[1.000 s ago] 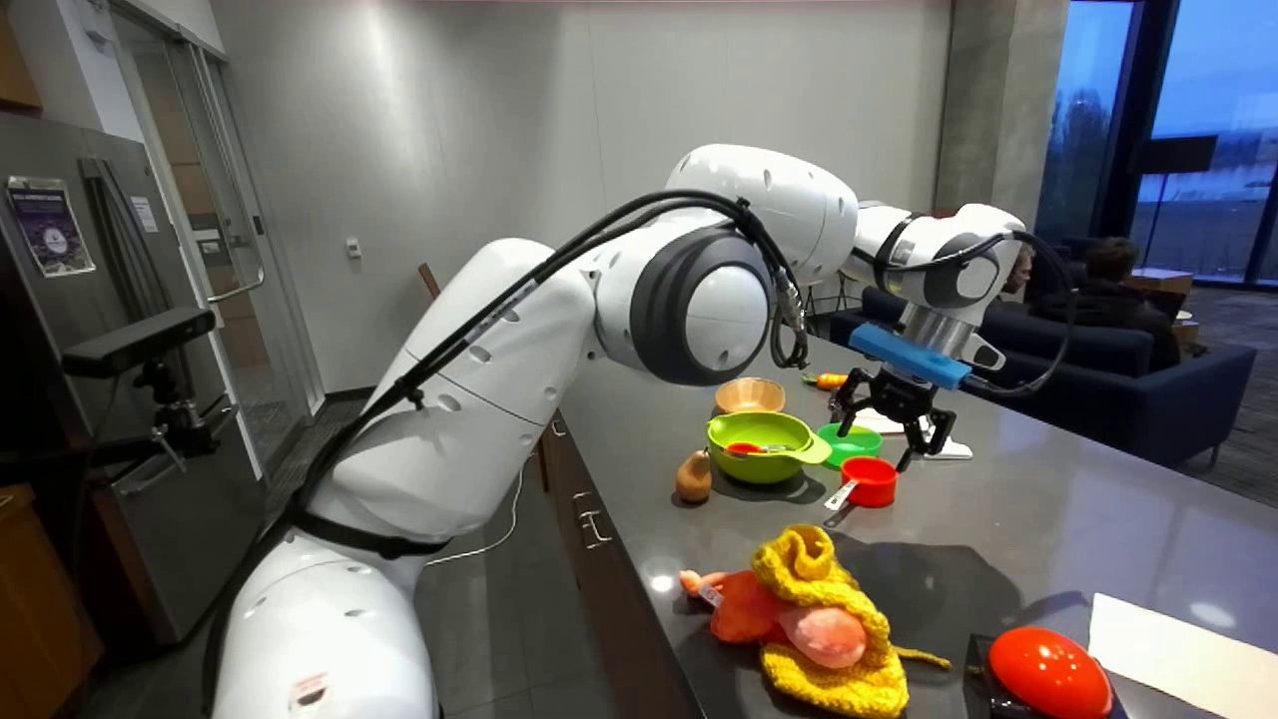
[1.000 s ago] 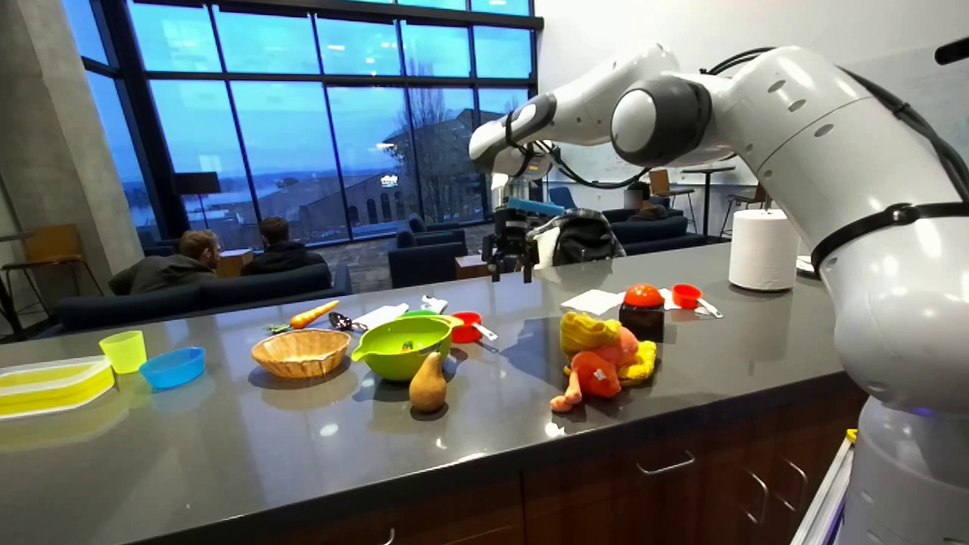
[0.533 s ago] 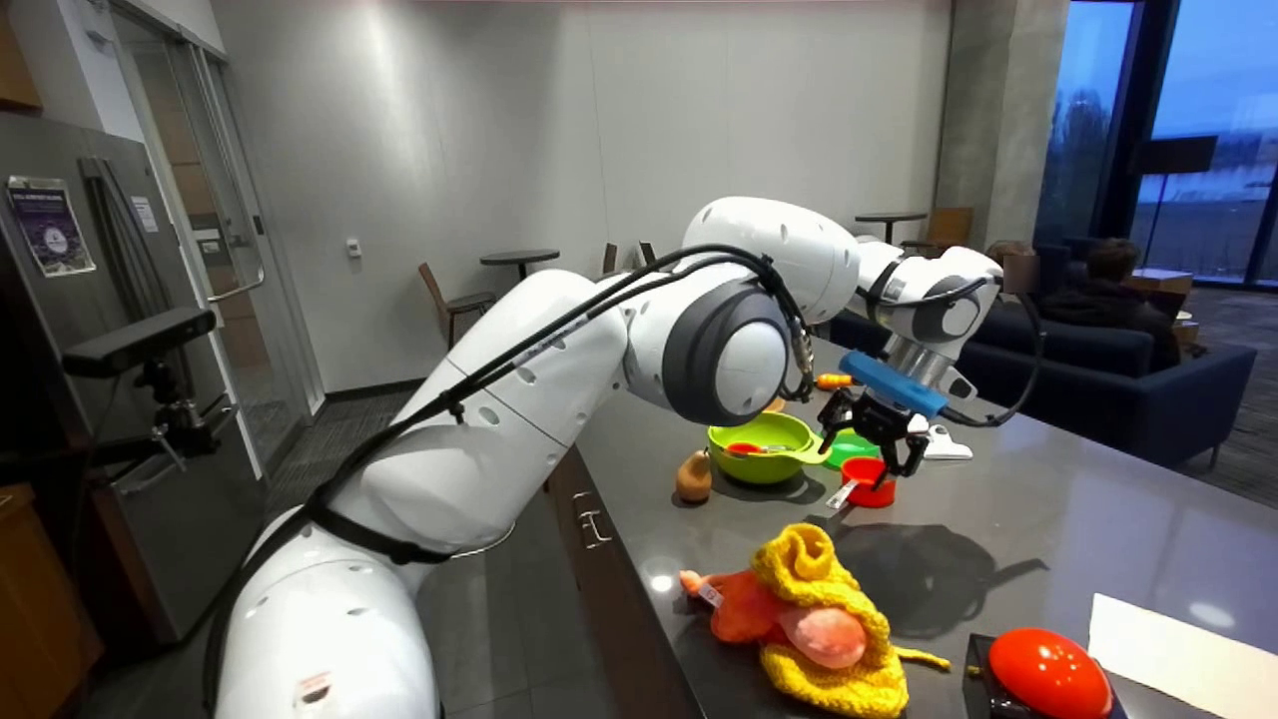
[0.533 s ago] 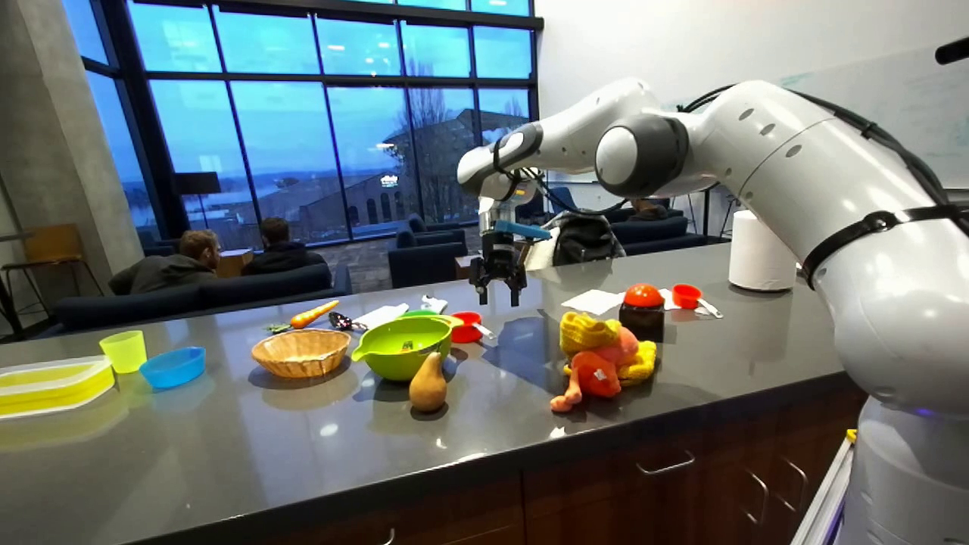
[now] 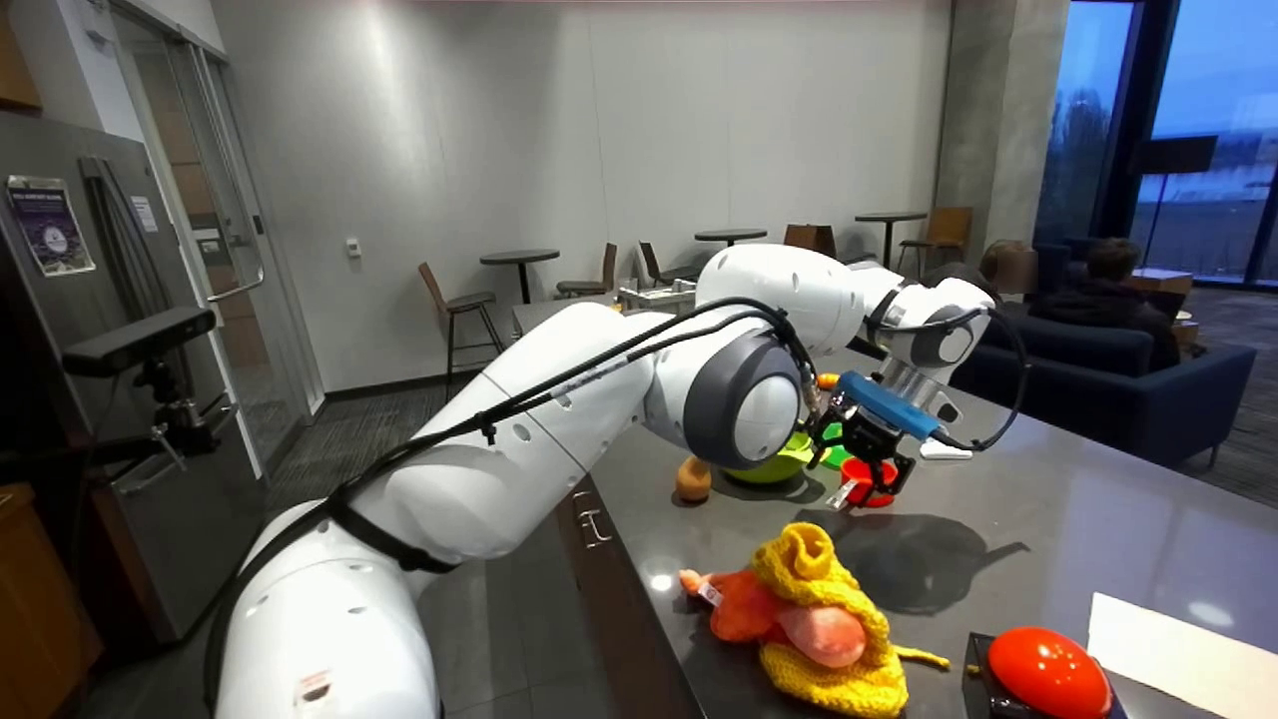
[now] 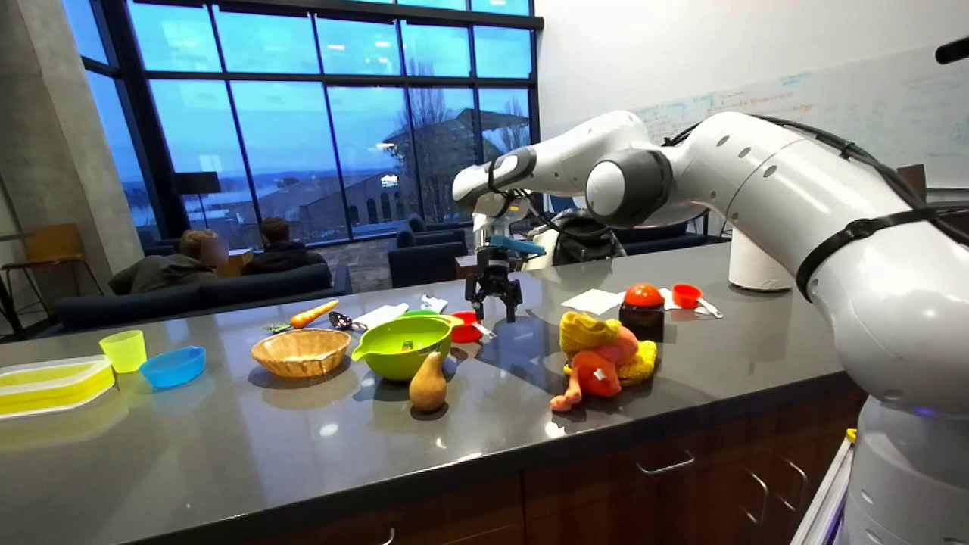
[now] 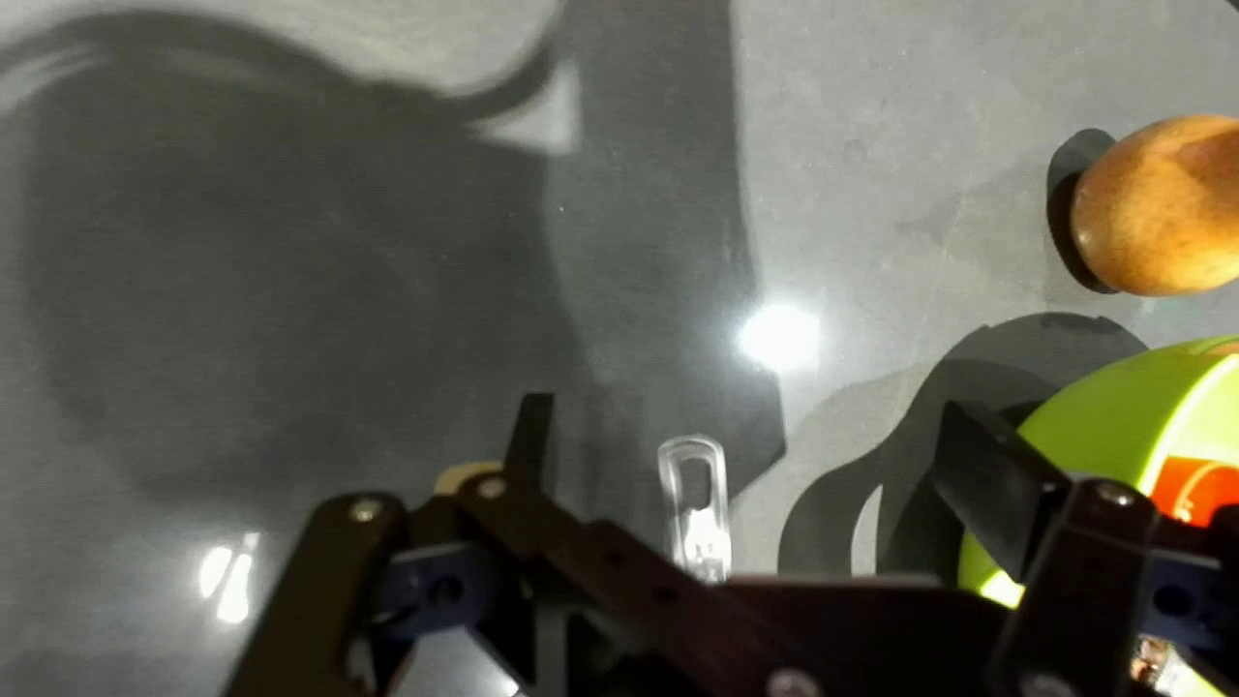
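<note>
Hanging with its jaws spread apart and holding nothing, the gripper point(image 6: 495, 316) is nearest the red measuring cup point(image 6: 463, 328) standing by the green bowl point(image 6: 401, 356) on the counter point(image 6: 250, 446); contact cannot be confirmed. The cup's pale handle point(image 7: 705, 552) extends clear of the bowl, presumably so the two do not crowd each other. The pear point(image 6: 428, 384) stands on its broad end, likely for stability. Writing: the tag point(image 5: 711, 594) on the plush toy point(image 5: 824, 636), poster point(image 5: 50, 228) on the fridge point(image 5: 60, 150) and whiteboard point(image 6: 855, 113) carry marks, none legible.
</note>
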`<action>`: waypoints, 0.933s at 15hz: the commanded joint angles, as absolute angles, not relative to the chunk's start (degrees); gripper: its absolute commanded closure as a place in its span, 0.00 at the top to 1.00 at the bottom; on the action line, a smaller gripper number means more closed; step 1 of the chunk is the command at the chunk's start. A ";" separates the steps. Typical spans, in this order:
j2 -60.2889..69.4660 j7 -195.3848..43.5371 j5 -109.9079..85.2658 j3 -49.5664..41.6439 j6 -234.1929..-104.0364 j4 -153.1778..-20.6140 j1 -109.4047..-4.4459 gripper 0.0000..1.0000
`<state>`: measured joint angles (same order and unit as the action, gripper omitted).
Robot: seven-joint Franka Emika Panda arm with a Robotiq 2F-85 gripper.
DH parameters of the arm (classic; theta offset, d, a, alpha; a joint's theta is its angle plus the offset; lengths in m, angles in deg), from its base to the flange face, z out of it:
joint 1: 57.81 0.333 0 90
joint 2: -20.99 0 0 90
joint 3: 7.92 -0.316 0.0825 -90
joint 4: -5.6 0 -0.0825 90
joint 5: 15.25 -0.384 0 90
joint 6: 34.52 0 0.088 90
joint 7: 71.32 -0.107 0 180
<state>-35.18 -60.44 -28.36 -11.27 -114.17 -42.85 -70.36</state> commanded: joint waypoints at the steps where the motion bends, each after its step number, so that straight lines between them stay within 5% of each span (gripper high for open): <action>1: -39.62 -61.24 -29.05 -11.88 -109.53 -36.07 -70.37 1.00; 14: -43.44 -60.68 -28.53 -14.14 -108.47 -28.72 -69.84 1.00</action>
